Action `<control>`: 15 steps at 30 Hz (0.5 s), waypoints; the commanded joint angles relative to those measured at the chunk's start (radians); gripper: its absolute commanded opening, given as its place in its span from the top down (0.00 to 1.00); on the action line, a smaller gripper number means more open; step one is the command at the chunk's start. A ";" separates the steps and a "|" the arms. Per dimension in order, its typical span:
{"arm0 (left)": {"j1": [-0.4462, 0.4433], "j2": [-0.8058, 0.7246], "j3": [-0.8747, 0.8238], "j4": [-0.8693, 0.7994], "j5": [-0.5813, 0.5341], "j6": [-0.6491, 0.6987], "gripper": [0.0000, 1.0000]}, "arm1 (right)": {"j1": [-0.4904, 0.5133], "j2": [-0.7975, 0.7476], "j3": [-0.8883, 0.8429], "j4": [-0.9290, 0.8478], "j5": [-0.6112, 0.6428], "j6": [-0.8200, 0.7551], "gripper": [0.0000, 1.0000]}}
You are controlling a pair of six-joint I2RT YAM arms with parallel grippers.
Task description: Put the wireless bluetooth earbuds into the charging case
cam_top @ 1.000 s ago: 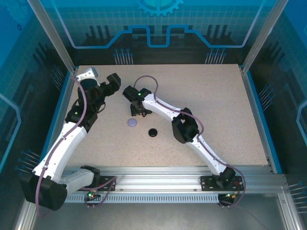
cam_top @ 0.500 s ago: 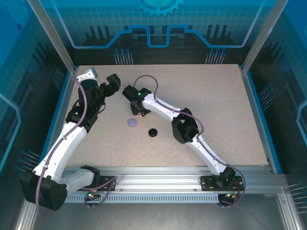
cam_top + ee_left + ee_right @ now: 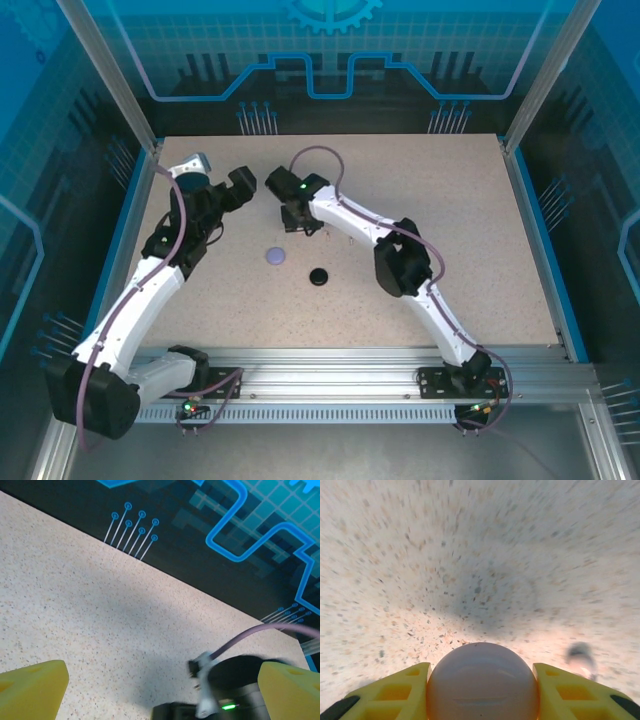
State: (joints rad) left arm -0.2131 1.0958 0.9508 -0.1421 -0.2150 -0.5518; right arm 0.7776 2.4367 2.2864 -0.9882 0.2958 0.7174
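My right gripper is shut on a round pale pink charging case, its yellow fingers pressed against both sides, just above the speckled table. A small blurred thing lies on the table to the right; I cannot tell whether it is one of the earbuds. From above, the right gripper hangs left of the table's centre. My left gripper is open beside it, at its left. Between the left gripper's wide-apart yellow fingers there is nothing but the right arm's wrist beyond.
A lavender round case and a black round case lie shut on the table, nearer than the right gripper. The blue printed back wall stands close behind the left gripper. The table's right half is bare.
The right gripper has risen and moved a little toward the far side and right, the pink case in it. The left gripper has shifted slightly toward it.
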 commanded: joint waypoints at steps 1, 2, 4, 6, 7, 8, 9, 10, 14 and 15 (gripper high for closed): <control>0.008 0.013 -0.021 0.050 0.064 -0.044 0.01 | -0.036 -0.167 -0.034 0.039 0.006 -0.004 0.69; 0.006 0.017 -0.023 0.048 0.071 -0.057 0.01 | -0.042 -0.196 -0.047 0.042 0.012 -0.002 0.68; 0.000 0.029 -0.022 0.041 0.092 -0.073 0.01 | -0.051 -0.249 -0.077 0.052 0.018 0.003 0.68; -0.012 0.041 -0.031 0.049 0.115 -0.065 0.01 | -0.061 -0.303 -0.109 0.065 0.024 0.012 0.68; -0.015 0.045 -0.041 0.066 0.136 -0.063 0.01 | -0.065 -0.335 -0.130 0.075 0.026 0.019 0.68; -0.017 0.047 -0.060 0.095 0.160 -0.063 0.01 | -0.069 -0.366 -0.152 0.086 0.028 0.028 0.68; -0.019 0.046 -0.080 0.125 0.174 -0.068 0.01 | -0.073 -0.392 -0.173 0.098 0.028 0.036 0.68; -0.021 0.043 -0.107 0.169 0.199 -0.071 0.01 | -0.076 -0.423 -0.196 0.113 0.028 0.044 0.68; -0.031 0.045 -0.174 0.308 0.261 -0.067 0.01 | -0.080 -0.522 -0.274 0.158 0.028 0.073 0.68; -0.032 0.051 -0.183 0.333 0.285 -0.065 0.01 | -0.081 -0.545 -0.293 0.170 0.028 0.078 0.68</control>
State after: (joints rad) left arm -0.2356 1.1378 0.7883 0.0532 -0.0200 -0.6044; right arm 0.7059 1.9507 2.0346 -0.8646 0.3111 0.7593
